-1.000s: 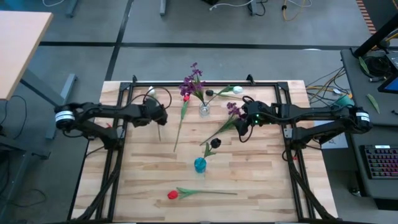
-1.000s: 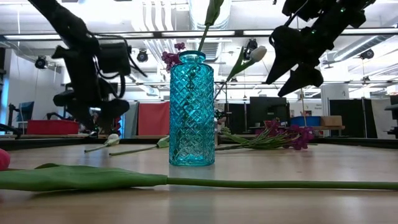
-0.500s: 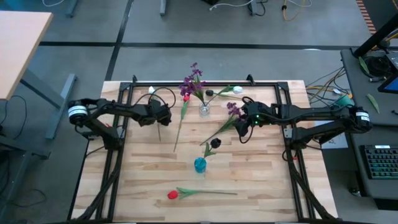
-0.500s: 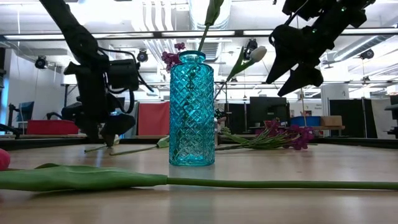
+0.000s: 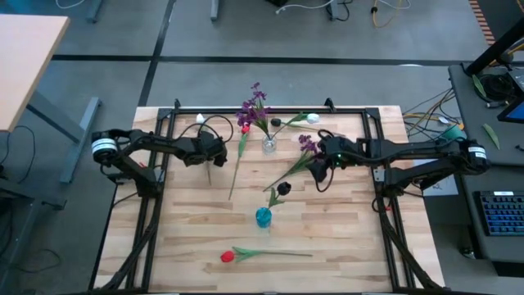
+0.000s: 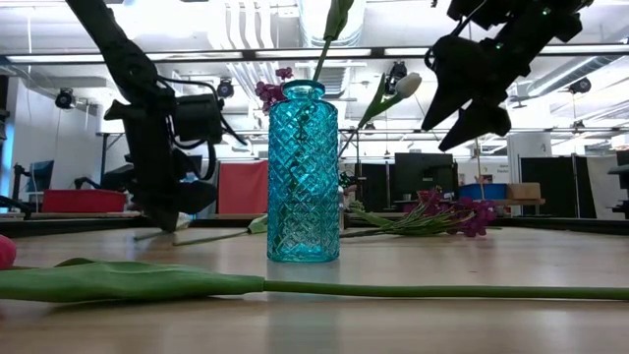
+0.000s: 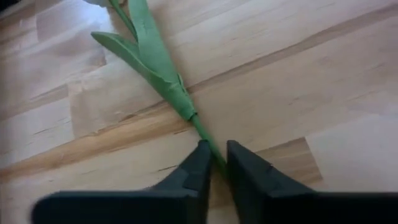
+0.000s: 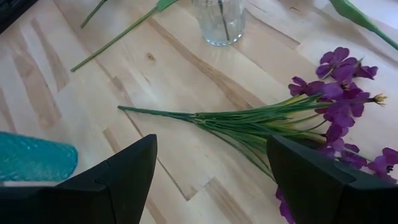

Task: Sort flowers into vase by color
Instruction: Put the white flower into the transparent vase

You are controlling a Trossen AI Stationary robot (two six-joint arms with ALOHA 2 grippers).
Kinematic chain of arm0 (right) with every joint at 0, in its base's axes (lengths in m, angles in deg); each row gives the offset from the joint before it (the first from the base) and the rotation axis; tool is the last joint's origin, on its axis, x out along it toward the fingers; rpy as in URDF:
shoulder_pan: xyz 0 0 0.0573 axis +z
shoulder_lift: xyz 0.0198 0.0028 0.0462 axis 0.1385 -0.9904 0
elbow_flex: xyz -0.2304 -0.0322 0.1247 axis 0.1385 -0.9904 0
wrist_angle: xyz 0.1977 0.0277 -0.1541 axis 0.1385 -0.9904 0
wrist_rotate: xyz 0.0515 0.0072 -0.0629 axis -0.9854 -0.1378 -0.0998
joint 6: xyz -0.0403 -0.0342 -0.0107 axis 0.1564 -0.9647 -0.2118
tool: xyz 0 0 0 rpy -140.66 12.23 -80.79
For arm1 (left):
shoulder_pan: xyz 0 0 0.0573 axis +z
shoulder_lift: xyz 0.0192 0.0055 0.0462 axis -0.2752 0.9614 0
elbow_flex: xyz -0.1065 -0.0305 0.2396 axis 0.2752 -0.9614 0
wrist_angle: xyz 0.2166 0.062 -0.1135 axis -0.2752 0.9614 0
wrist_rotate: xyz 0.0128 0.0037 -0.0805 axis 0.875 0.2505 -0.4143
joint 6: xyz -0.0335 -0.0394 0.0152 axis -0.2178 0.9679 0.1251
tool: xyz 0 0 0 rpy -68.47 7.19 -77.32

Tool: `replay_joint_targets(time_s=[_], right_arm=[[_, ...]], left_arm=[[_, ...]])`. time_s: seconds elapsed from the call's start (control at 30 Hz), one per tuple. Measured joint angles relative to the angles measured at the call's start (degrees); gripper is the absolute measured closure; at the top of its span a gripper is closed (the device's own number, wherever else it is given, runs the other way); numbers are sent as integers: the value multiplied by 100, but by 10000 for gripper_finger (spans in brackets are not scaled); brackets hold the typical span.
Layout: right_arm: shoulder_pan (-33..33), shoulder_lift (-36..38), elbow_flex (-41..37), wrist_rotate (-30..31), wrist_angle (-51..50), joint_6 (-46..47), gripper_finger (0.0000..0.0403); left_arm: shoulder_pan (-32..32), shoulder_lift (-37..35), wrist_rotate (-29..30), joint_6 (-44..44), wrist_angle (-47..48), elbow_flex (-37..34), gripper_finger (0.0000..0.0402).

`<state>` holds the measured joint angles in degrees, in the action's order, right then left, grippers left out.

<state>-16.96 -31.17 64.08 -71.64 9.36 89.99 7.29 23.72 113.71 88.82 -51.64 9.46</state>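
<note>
Two end effectors: left end effector (image 7: 214, 163) pinching a green flower stem (image 7: 163, 74) on the desk (image 7: 298, 81); right end effector (image 8: 211, 163) spread above purple flowers (image 8: 311, 118)

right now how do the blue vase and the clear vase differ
The blue vase is teal patterned glass; the clear vase is colourless. The blue one stands near the table's middle holding one dark-bloomed stem; the clear one stands toward the far edge holding purple flowers. Both stand upright.
</note>
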Motion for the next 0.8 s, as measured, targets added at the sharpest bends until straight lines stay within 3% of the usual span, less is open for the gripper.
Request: replay_joint_targets(time_s=[0.3,0.63,0.7,0.8], right_arm=[[229,0,0,-2,0,-2,112],[422,0,0,3,5,-9,117],[447,0,0,4,9,-11,119],[491,0,0,9,11,-13,120]], left_arm=[[-22,-354,-118,-121,225,-44,400],[-622,-2192,-144,-108,624,-33,401],[-811,-2632,-311,-53,680,-31,401],[-1055,-3187,-1088,81,912,-28,402]])
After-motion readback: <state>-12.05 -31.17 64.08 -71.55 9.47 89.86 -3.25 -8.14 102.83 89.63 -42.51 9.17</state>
